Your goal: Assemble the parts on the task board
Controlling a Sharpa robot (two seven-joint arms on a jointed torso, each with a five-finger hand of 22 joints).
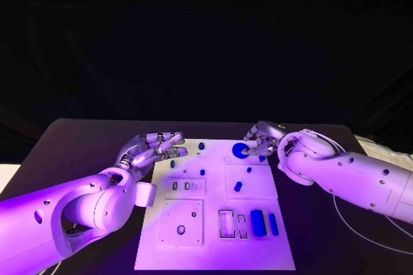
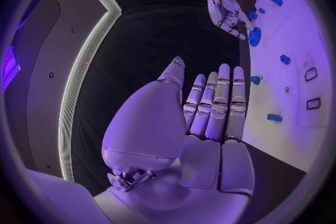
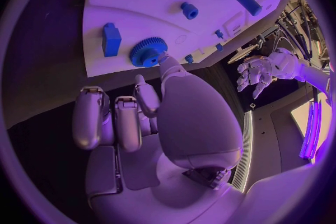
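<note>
The white task board (image 1: pixel 215 239) lies in the middle of the table with small blue parts on it. A blue gear (image 1: pixel 240 148) sits near the board's far edge. My right hand (image 1: pixel 262 142) is at that gear, and its thumb tip touches the gear's rim (image 3: pixel 147 51) while the other fingers (image 3: pixel 115 117) stay bent beside it, off the gear. My left hand (image 1: pixel 159 147) hovers at the board's far left corner, fingers stretched out (image 2: pixel 213 106), holding nothing. A blue block (image 3: pixel 111 39) lies close to the gear.
A thick blue cylinder (image 1: pixel 256 219) and a slim blue piece (image 1: pixel 273 223) lie beside empty slots at the board's near right. Small blue pegs (image 1: pixel 239 185) dot the board's middle. Rectangular recesses (image 1: pixel 226 222) lie near the front. Black table (image 1: pixel 77 150) surrounds the board.
</note>
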